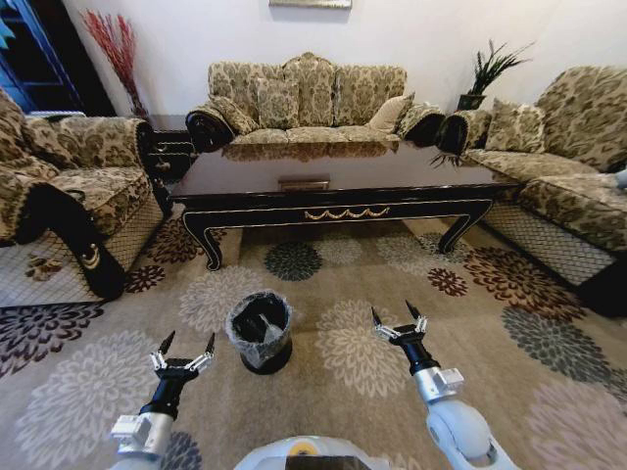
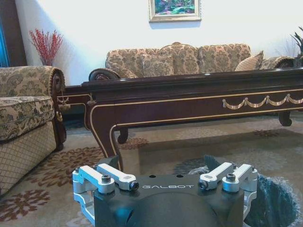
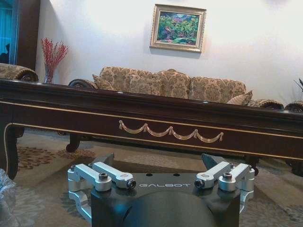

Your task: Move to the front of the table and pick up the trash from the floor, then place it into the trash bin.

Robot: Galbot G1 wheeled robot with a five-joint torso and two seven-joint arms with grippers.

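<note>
The glossy dark-brown table point(image 1: 333, 181), a long low surface with curved legs and a gold scroll ornament, stands at 12 o'clock, ringed by patterned sofas point(image 1: 309, 98). On the flower-medallion carpet floor point(image 1: 470, 323) the round black trash bin point(image 1: 261, 333), lined with crinkly clear plastic, sits between both claws. Left claw point(image 1: 183, 345) at 7 o'clock and right claw point(image 1: 397, 316) at 5 o'clock hover spread wide, empty.

Bag-lined black trash bin point(image 1: 261, 332) upright on floor point(image 1: 392, 284) before table point(image 1: 333, 181).
</note>
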